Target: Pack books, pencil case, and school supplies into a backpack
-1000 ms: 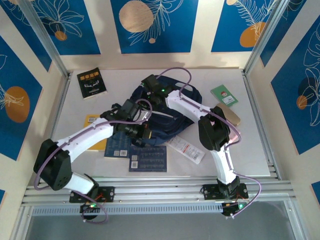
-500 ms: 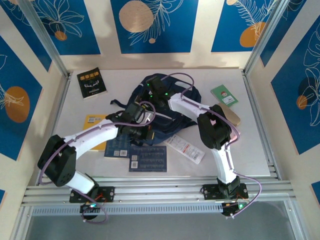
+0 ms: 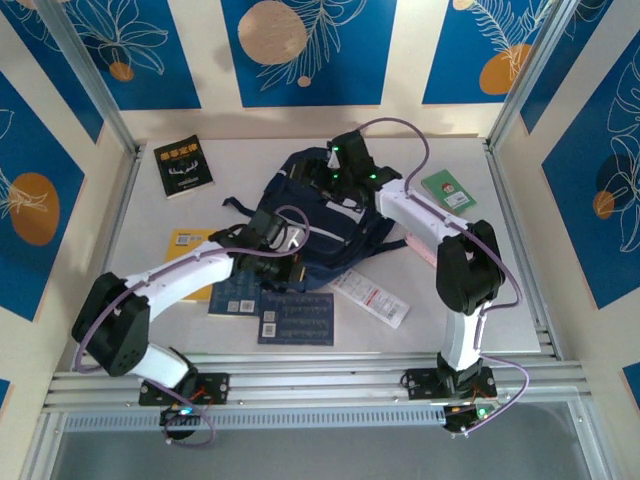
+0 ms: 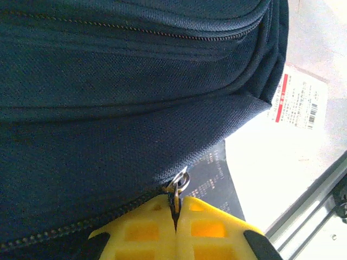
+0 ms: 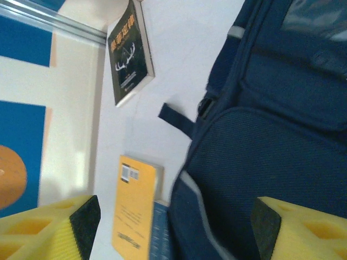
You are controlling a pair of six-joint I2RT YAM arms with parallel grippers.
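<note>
My left gripper (image 4: 174, 208) is clamped on the zipper pull (image 4: 179, 183) of the backpack (image 3: 320, 225), which lies mid-table; my right gripper (image 5: 173, 219) hangs spread wide over its far end. The table (image 3: 250, 165) is white, ringed by cream walls (image 3: 205, 60) with blue panels (image 3: 300, 50); a black book (image 3: 183, 167) lies far left.

The backpack (image 3: 335, 235) was navy blue with a pale grey stripe and a silver zip pull (image 4: 179, 181). At its ten o'clock lay a black book (image 3: 183, 167) titled in yellow, at eight o'clock a yellow-orange book (image 3: 183, 243), and at six o'clock dark blue books (image 3: 297, 318) printed white. The white packet (image 3: 372, 297) at five o'clock bore a red band. The green booklet (image 3: 449, 189) lay at two o'clock. The left gripper (image 4: 175, 216) and right gripper (image 5: 176, 225) were yellow with black pads. The walls (image 3: 300, 50) carried blue panels with orange discs and white leaf outlines.
</note>
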